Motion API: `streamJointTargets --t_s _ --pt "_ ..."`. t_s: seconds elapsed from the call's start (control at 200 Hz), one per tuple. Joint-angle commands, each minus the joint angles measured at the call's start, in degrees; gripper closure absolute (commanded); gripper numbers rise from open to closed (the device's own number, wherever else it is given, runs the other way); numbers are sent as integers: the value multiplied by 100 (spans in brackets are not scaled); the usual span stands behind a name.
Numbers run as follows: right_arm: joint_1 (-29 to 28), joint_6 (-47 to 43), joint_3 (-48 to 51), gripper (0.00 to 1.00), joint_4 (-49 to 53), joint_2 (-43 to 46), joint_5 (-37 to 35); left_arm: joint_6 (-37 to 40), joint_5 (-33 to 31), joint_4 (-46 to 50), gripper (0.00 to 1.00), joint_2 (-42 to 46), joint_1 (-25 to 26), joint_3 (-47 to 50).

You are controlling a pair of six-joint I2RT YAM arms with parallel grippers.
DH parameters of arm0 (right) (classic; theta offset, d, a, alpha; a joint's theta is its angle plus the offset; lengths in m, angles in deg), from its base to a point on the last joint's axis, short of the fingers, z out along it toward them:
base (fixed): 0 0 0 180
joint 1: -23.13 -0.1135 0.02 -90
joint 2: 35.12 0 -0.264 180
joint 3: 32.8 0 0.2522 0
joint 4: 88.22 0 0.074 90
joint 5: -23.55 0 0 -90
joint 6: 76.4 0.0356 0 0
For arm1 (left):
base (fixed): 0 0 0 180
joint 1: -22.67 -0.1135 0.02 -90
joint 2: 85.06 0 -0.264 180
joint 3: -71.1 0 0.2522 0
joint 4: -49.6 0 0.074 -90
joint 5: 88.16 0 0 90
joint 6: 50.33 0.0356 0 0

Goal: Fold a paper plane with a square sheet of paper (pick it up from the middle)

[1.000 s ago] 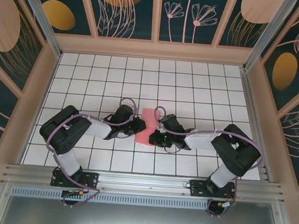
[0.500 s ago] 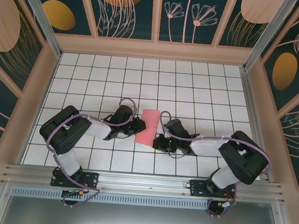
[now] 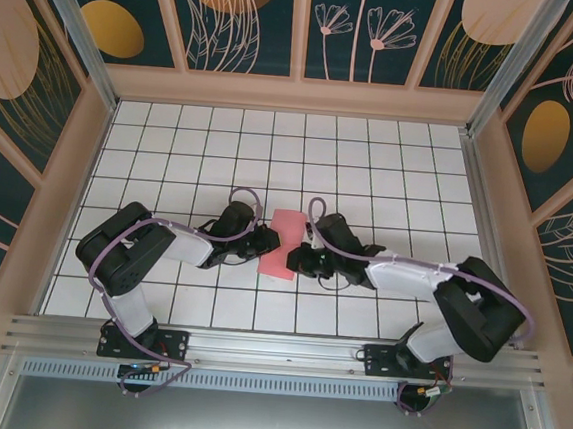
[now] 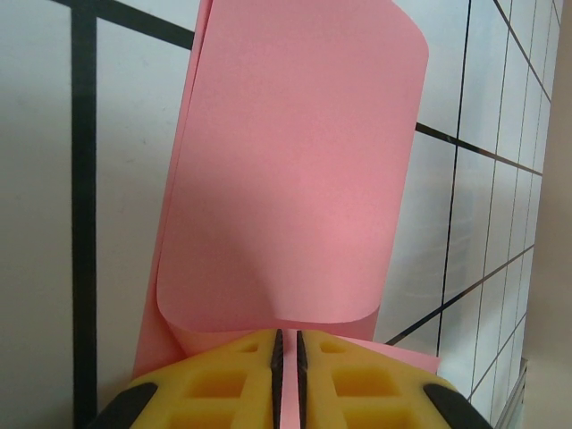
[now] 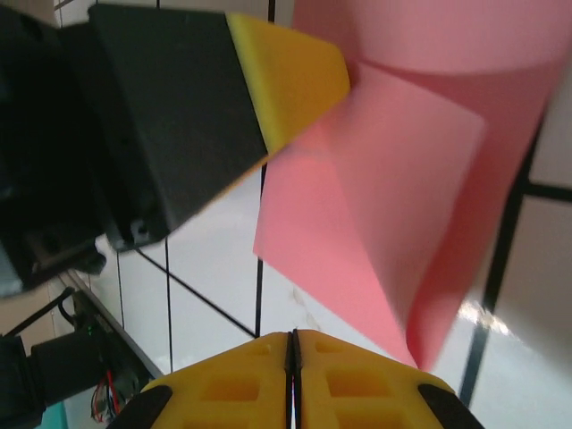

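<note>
Paper: the square sheet of paper (image 3: pixel 282 242) lies on the white grid tabletop (image 3: pixel 171 154) between the two arms, doubled over into a loose, uncreased roll.
Left gripper (image 4: pixel 288 344): its yellow fingers (image 4: pixel 237 380) are pressed together on the middle of the sheet, pinning both layers so that the fold cannot spring open.
Right gripper (image 5: pixel 292 344): fingers shut with no paper between them, the tips just short of the sheet's loose corner; likely poised to press the bend flat.
Step in hand: probably the first centre fold, not yet creased.
Risk: the thin paper may slide or buckle under the press.
</note>
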Motion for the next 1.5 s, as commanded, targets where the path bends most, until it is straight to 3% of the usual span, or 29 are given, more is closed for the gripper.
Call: streamJointTargets --t_s 0.0,0.355,0.62,0.811,1.166,1.361,1.496 --pt "38 89 -248 87 -139 -388 78 103 -173 527 84 -33 -21 47" --pt "229 -45 15 88 -128 -927 118 238 -138 569 80 161 -21 -39" --pt "240 -6 184 90 -253 -1146 246 406 -245 943 70 1061 -13 -94" --pt "240 -115 27 90 54 -1191 116 374 -181 972 73 1365 156 12" --pt "240 -185 15 91 177 -1244 51 426 -237 909 78 336 495 -502" --pt "231 -272 -53 94 349 -1364 -25 528 -931 1377 81 30 497 -475" --pt "189 -363 -178 96 652 -1495 -182 530 -1070 1259 81 -137 478 -288"
